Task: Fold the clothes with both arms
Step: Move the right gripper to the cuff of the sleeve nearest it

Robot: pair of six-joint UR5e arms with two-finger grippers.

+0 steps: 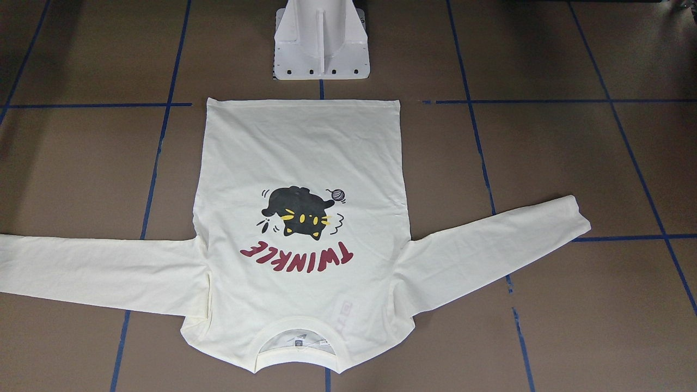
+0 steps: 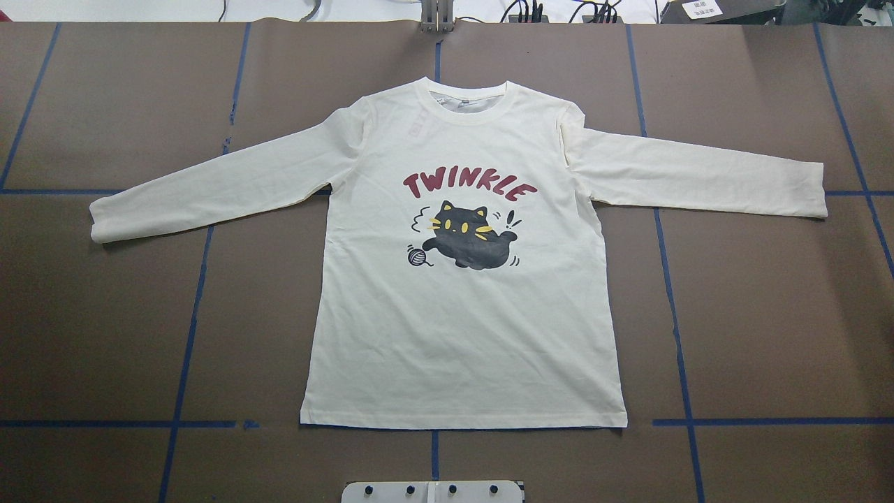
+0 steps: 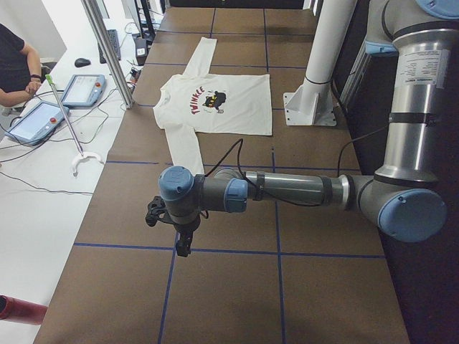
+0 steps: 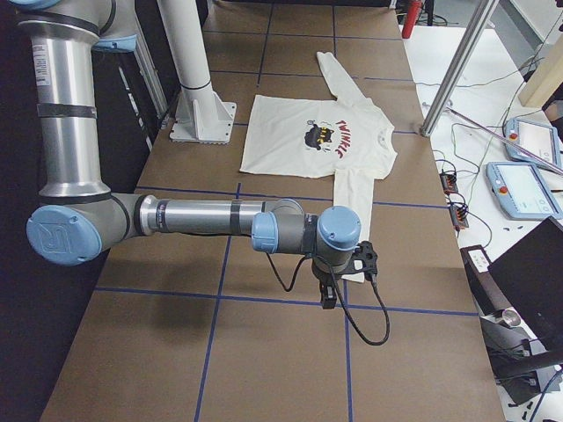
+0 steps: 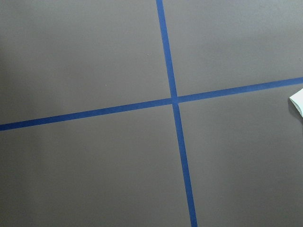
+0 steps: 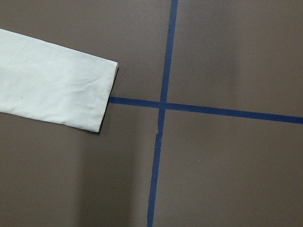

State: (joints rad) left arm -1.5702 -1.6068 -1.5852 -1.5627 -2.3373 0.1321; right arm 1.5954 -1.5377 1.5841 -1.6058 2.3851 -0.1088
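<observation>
The T-shirt (image 2: 461, 279) lies flat, print up, sleeves spread. The left gripper (image 3: 183, 240) hovers over bare table (image 2: 768, 314) just outboard of the left cuff (image 5: 298, 101). The right gripper (image 4: 327, 294) hovers beside the right cuff (image 6: 94, 94). I cannot tell whether either is wide or narrow. I'd bring both inward and down together and pinch the cuffs evenly.
</observation>
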